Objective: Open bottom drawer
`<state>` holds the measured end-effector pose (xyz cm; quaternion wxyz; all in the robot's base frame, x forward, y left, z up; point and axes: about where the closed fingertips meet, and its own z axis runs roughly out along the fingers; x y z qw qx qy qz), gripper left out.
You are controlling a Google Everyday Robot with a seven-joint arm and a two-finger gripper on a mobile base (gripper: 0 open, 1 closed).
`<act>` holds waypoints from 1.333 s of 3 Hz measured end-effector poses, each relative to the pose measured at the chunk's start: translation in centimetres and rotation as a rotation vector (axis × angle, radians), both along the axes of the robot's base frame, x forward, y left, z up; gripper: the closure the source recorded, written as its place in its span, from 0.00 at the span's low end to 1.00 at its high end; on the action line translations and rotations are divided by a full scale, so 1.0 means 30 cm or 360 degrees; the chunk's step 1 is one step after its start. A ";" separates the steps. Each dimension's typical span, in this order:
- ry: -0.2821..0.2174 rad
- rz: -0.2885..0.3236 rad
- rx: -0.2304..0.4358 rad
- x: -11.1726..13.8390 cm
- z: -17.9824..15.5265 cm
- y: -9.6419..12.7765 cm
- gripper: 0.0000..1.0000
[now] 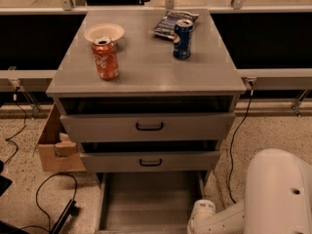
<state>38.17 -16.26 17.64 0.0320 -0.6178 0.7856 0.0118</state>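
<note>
Grey sheet forms the cabinet [146, 126], which is set on a speckled beige floor [273, 135] in front of a metal rail [273, 77] and dark panels. Four things are carried on its worktop [146, 67]: a red can [106, 58] near the front left, a white bowl [104, 32] just behind it, a blue can [182, 39] towards the back right, and a crumpled bag [170, 23] just behind that can. Two cans, one bowl and one bag are thus counted.

Three drawers are seen. The top drawer [148, 126] and the middle drawer [150, 162] are each fitted with one black handle, and a dark gap is shown above each front. The bottom drawer [146, 201] is found lowest, next to the floor, standing drawn out with its plain grey inside exposed; its front is cut off by the lower edge.

One cardboard box [56, 147] is placed on the floor, touching the cabinet's left side, and black cables [46, 189] are laid near it.

The white arm [229, 218] is seen at the lower right, just beside the drawer's right wall. The gripper is out of view below the lower edge, so it cannot be told whether the jaws are released or clenched.
</note>
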 end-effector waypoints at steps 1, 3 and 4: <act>0.0000 0.0000 0.0000 0.000 0.000 0.000 0.14; 0.0000 0.0000 0.0000 0.000 0.000 0.000 0.00; 0.0026 0.0009 0.0048 -0.014 -0.034 0.030 0.00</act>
